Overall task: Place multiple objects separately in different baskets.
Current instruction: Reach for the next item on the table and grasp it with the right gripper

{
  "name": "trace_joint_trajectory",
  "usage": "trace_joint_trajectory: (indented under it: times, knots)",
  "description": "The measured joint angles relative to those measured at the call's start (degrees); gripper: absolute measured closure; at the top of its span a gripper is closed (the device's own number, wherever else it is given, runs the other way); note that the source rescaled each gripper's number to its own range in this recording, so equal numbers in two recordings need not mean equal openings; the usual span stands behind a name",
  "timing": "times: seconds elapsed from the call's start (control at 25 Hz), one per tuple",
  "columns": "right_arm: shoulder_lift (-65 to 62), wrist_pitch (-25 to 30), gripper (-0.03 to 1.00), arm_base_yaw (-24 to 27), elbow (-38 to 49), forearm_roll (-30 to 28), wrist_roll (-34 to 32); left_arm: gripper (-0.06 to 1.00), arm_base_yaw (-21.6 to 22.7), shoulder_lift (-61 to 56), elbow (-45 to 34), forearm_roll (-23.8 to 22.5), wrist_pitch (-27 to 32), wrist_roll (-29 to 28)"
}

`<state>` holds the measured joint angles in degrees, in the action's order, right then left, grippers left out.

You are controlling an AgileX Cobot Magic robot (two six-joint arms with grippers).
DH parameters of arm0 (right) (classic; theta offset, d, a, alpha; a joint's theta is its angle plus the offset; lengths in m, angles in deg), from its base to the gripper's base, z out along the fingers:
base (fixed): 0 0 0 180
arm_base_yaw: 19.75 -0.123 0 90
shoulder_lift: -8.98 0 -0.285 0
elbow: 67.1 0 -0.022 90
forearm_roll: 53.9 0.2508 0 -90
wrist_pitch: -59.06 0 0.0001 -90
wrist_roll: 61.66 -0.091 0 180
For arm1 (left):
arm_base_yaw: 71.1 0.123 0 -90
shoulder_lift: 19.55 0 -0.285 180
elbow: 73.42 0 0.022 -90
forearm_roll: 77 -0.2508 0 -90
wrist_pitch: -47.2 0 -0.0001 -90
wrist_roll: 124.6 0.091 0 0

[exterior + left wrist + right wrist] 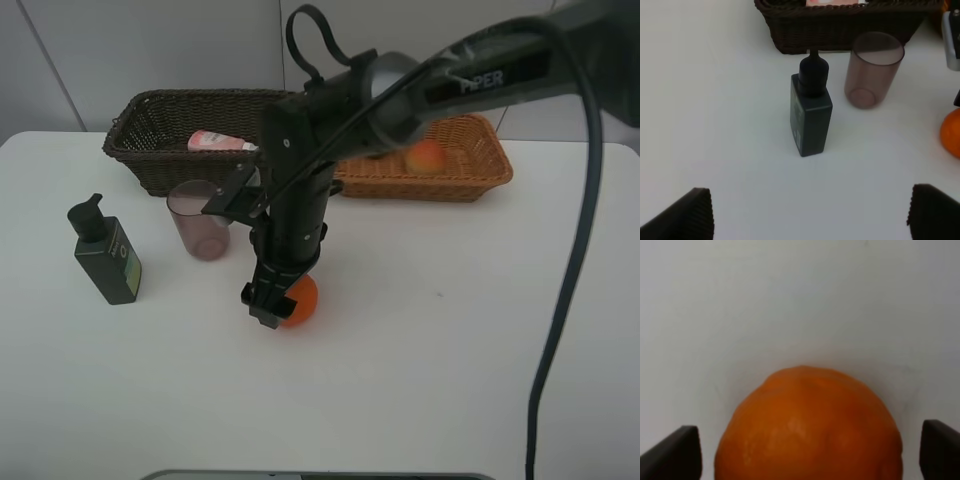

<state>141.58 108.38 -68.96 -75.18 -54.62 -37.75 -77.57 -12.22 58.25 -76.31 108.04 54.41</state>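
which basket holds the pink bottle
The dark brown basket, the deeper one on the left; the tan basket holds a red-yellow fruit instead.

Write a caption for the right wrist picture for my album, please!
The open right gripper brackets a round orange fruit sitting on the white table.

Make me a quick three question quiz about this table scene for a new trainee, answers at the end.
1. True or false: the pink bottle lies in the dark brown basket.
2. What sits between the open jaws of the right gripper? A) mauve cup B) orange C) pump bottle
3. Fill in: the red-yellow fruit rests in the ____ basket.
Key: 1 true; 2 B; 3 tan basket.
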Motion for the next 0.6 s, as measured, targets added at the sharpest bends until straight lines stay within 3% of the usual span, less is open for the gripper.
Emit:
trace_joint_trajectory:
  times: [0.6]
  knots:
    - [1.4,-1.4,0.05,0.0,0.0,0.0,-0.8,-0.05,0.0,0.0,0.0,0.0,0.0,0.0]
